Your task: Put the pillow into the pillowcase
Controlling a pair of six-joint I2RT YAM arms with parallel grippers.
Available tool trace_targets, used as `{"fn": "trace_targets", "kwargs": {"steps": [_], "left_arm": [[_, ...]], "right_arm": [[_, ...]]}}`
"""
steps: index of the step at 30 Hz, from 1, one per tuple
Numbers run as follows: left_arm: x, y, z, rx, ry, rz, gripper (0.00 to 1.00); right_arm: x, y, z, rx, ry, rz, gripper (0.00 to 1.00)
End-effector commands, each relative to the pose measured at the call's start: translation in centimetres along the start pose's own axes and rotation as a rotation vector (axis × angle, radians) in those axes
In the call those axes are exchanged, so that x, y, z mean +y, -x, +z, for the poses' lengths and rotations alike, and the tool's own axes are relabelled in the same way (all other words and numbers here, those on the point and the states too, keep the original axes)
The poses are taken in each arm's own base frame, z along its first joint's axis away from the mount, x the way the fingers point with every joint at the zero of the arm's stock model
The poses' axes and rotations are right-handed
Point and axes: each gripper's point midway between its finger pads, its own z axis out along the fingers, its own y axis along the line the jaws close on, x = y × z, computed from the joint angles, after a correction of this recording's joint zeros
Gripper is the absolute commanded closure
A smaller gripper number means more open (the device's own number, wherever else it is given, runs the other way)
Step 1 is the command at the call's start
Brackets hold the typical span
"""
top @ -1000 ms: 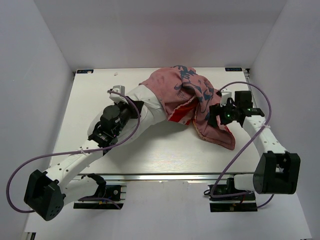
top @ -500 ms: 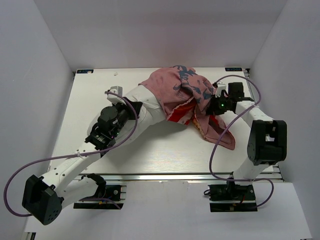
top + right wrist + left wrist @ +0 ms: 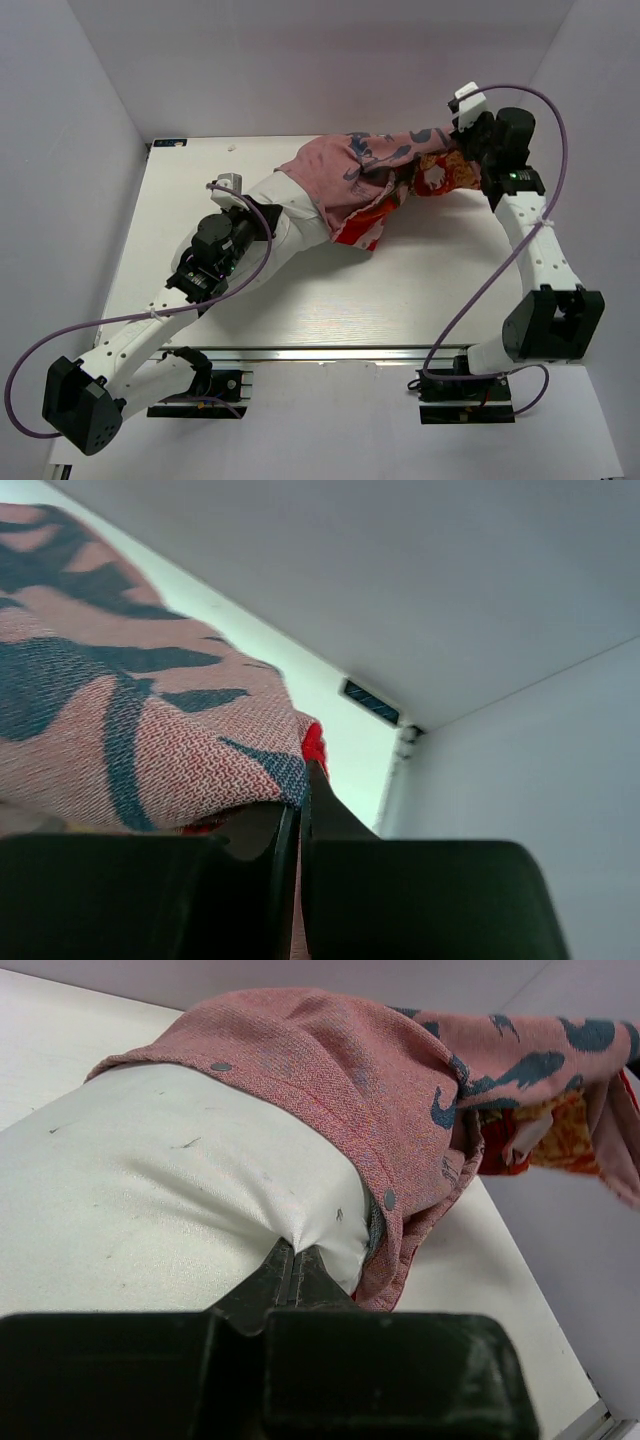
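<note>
Since a second ago the right arm has swung from the case's near flap up to the far right corner, drawing a fold of the case (image 3: pixel 350 170) out taut above the bench (image 3: pixel 400 290); the right fingers (image 3: pixel 330 825), apart back then, are now clamped on that fold. The left fingers (image 3: pixel 262 1282) are pinched together on the bare end of the pillow (image 3: pixel 290 215), which lies across mid-bench, far half inside the case, near half out. The step in hand looks like working the case over the pillow. Next, likely: right lets go of the fabric and draws clear while left stays in place without losing its pinch on the pillow
</note>
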Motion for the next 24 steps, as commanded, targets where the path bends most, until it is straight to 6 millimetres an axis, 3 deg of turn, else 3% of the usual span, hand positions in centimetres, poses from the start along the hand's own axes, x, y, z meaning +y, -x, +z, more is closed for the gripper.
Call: {"fn": "trace_targets", "kwargs": {"steps": [1,3,4,6,7,9,10,11,12,13,15,17,18,19,20,21,22,23,24], "left_arm": [[-2.3,3.7,-0.7,-0.111,-0.089,-0.024,1.00],[-2.4,3.8,-0.8,-0.114,-0.093,-0.027,1.00],[-2.4,3.8,-0.8,-0.113,-0.094,-0.029,1.00],[-2.6,3.7,-0.8,-0.110,-0.105,-0.037,1.00],[-2.7,3.7,-0.8,-0.109,-0.108,-0.041,1.00],[-2.9,3.5,-0.8,-0.103,-0.118,-0.049,1.00],[-2.9,3.5,-0.8,-0.099,-0.121,-0.051,1.00],[-2.9,3.5,-0.8,-0.098,-0.121,-0.049,1.00],[-2.8,3.4,-0.8,-0.097,-0.116,-0.049,1.00],[-2.9,3.5,-0.8,-0.098,-0.117,-0.047,1.00],[-2.9,3.6,-0.7,-0.098,-0.114,-0.046,1.00],[-3.0,3.7,-0.6,-0.097,-0.119,-0.041,1.00],[-3.0,3.7,-0.6,-0.096,-0.121,-0.041,1.00],[-3.0,3.5,-0.4,-0.093,-0.121,-0.043,1.00],[-3.1,3.4,-0.3,-0.091,-0.123,-0.045,1.00],[-3.3,3.4,-0.2,-0.087,-0.133,-0.046,1.00],[-3.3,3.1,0.1,-0.076,-0.136,-0.047,1.00],[-3.4,3.1,0.2,-0.080,-0.142,-0.049,1.00],[-3.6,3.1,0.3,-0.076,-0.148,-0.052,1.00]], "right_arm": [[-3.4,1.8,2.7,-0.032,-0.137,-0.174,1.00],[-3.1,2.1,5.1,-0.054,-0.171,-0.287,1.00],[-3.6,0.2,6.7,0.006,-0.222,-0.306,1.00],[-5.6,1.2,8.0,0.002,-0.321,-0.337,0.92],[-5.5,-0.8,10.2,0.054,-0.326,-0.329,0.83],[-7.9,-1.3,11.3,0.122,-0.430,-0.296,0.80],[-9.5,-0.6,12.8,0.130,-0.474,-0.265,0.75],[-11.0,0.6,13.1,0.110,-0.522,-0.248,0.70],[-11.5,0.3,13.4,0.150,-0.520,-0.241,0.58],[-13.0,3.1,13.3,0.093,-0.553,-0.220,0.50],[-12.8,6.8,11.5,0.017,-0.487,-0.216,0.31],[-10.7,8.4,10.1,-0.047,-0.386,-0.209,0.25],[-8.5,9.9,9.5,-0.117,-0.280,-0.224,0.21],[-6.5,10.5,7.1,-0.148,-0.211,-0.227,0.20],[-3.8,11.2,6.2,-0.192,-0.110,-0.216,0.20],[-0.4,13.5,2.7,-0.290,0.050,-0.225,0.21],[2.5,13.0,1.4,-0.302,0.164,-0.208,0.21],[8.6,10.9,0.7,-0.289,0.364,-0.175,0.22],[11.0,11.3,-2.0,-0.301,0.424,-0.154,0.25]]}}
